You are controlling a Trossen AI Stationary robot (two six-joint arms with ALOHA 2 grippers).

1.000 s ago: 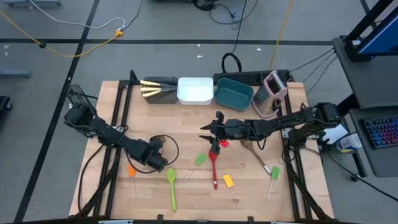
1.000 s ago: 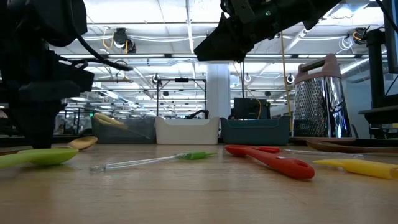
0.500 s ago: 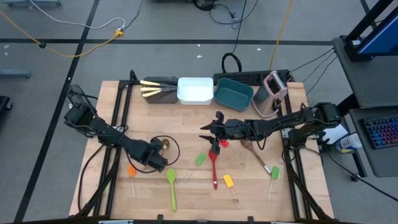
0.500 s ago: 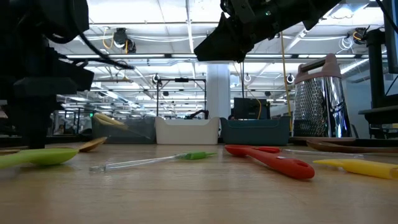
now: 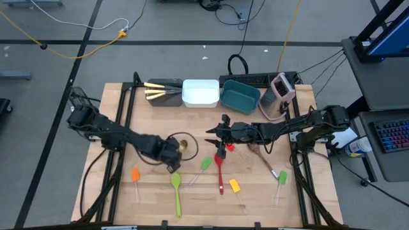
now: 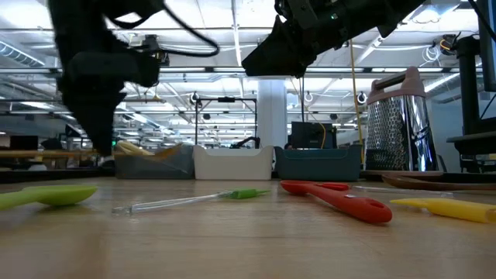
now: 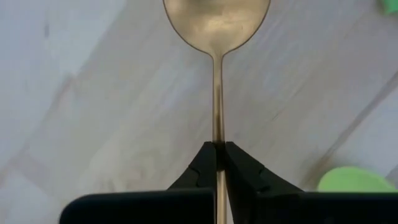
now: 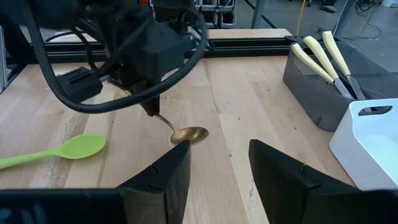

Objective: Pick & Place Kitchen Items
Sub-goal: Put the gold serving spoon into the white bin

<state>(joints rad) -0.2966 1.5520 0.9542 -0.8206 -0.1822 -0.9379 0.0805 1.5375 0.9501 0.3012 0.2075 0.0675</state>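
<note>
Left gripper is clamped tight on the gold spoon by its thin handle, bowl pointing out ahead, just over the table near its middle, beside the green spoon. Right gripper hovers mid-table above the red spoon, fingers apart, holding nothing.

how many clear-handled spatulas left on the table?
5: orange spatula front-left, green spatula centre, yellow spatula front-centre, second green spatula front-right, red spatula partly under the right gripper. More may hide beneath the arms.
</note>
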